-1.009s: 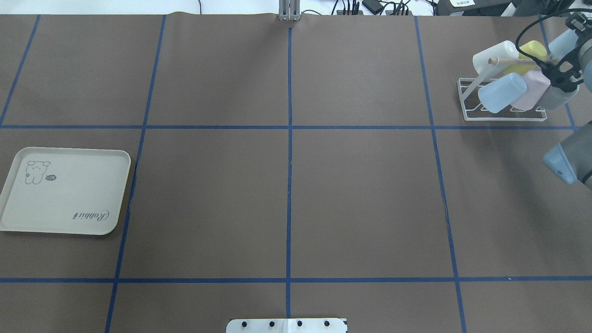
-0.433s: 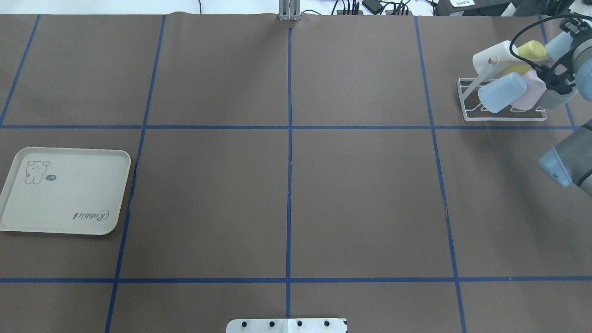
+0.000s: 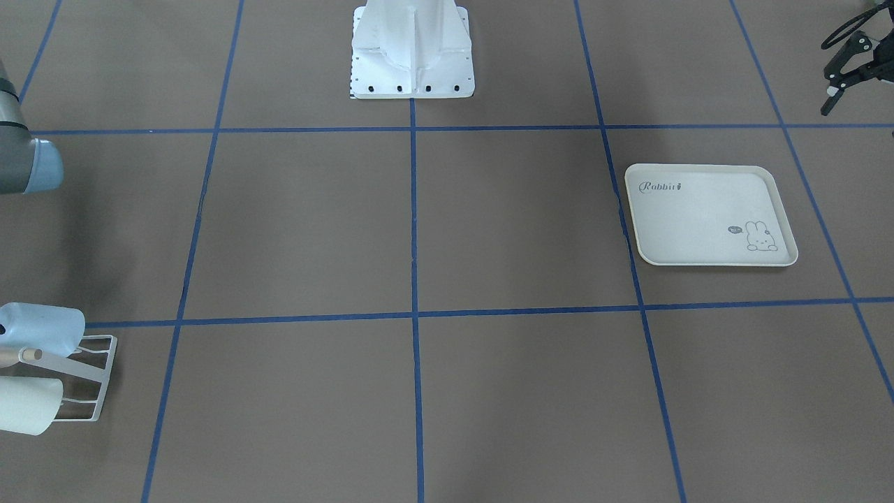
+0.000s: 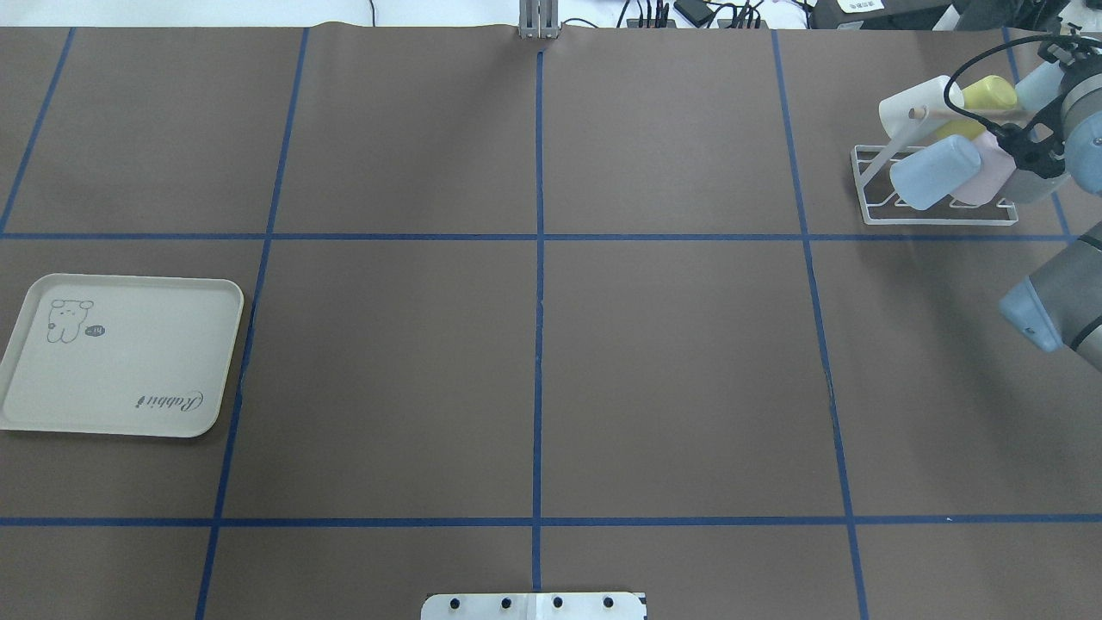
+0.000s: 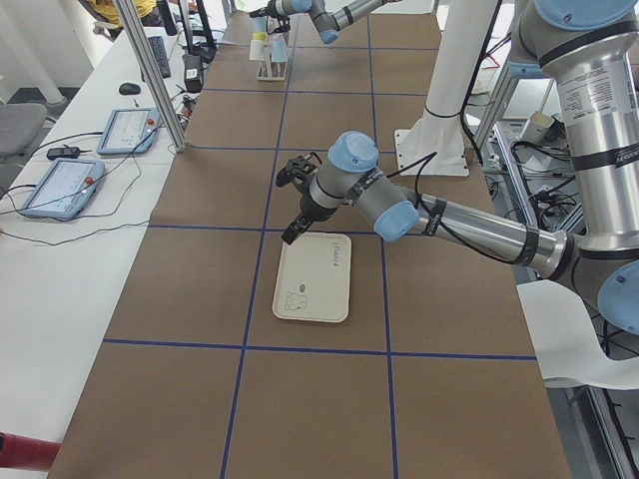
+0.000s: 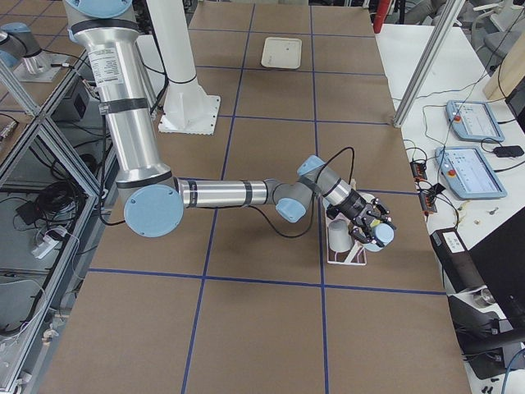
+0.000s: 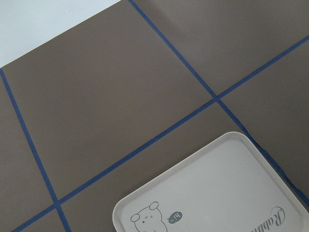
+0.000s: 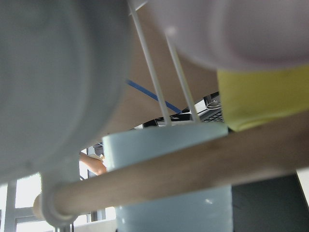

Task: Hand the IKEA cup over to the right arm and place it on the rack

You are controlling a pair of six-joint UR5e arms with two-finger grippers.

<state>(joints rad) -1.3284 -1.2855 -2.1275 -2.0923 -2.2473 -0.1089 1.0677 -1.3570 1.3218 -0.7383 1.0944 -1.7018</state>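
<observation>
The white wire rack (image 4: pixel 938 220) stands at the far right and carries white (image 4: pixel 914 99), yellow (image 4: pixel 990 89), blue (image 4: pixel 934 172) and pink (image 4: pixel 990 168) cups. My right gripper (image 4: pixel 1024 146) is at the rack's right end, shut on a light blue IKEA cup (image 4: pixel 1033 185) that leans among the others. In the right wrist view a grey cup (image 8: pixel 53 82) fills the left side, with the wooden dowel (image 8: pixel 183 179) crossing below it. My left gripper (image 5: pixel 302 227) hangs open with nothing in it above the table beside the tray.
A cream rabbit tray (image 4: pixel 120 355) lies bare at the left edge. The robot's white base (image 3: pixel 412 49) stands at mid table. The right arm's elbow (image 4: pixel 1046 310) hangs over the right edge, near the rack. Tablets and cables lie past the far edge.
My right wrist has shifted slightly farther back and left at the rack, and the light blue cup has moved a little left with it. The elbow has drifted left. The tray is unchanged.
</observation>
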